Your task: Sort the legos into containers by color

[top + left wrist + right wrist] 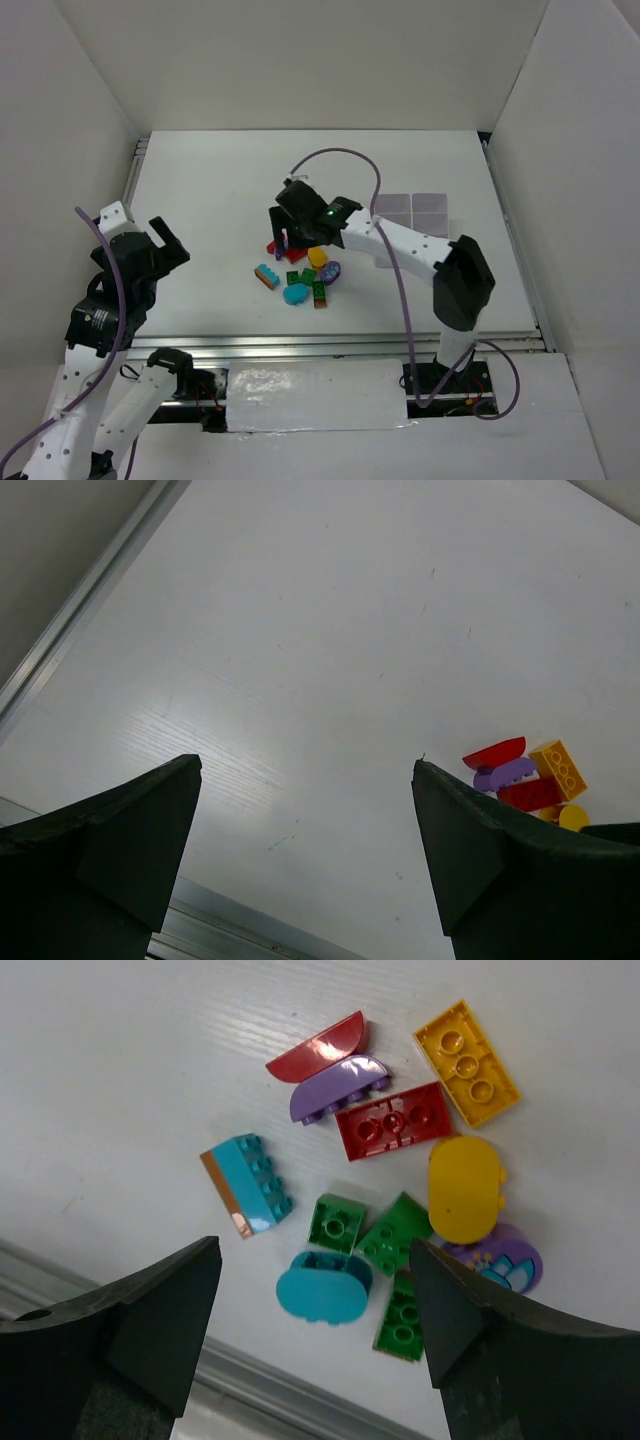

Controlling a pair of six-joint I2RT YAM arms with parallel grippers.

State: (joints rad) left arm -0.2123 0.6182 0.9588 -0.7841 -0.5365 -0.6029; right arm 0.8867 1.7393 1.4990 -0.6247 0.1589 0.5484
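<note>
**A:** Right end effector (315,1245) status?
**B:** Jaws spread wide, nothing in them. It hangs over the lego pile (300,272), toward the pile's 11 o'clock edge in the top view.
**A:** Pile layout?
**B:** One loose cluster mid-surface (220,190). In the right wrist view:
- red half-round (320,1045) touching purple half-round (340,1085) at 12
- yellow brick (466,1060) at 1
- red brick (393,1132) in the centre, underside up
- yellow oval (465,1185) at 3
- teal brick (250,1180) at 9
- teal oval (323,1285) at 6, between the fingers, with green bricks (335,1222) just beside it

**A:** Tray?
**B:** Tray (428,205) sits at 3 o'clock of the pile, apart from it, partly behind the right arm (410,245).
**A:** Left?
**B:** Left end effector (307,763) is spread too and empty, at 9 o'clock and well apart from the pile.
</note>
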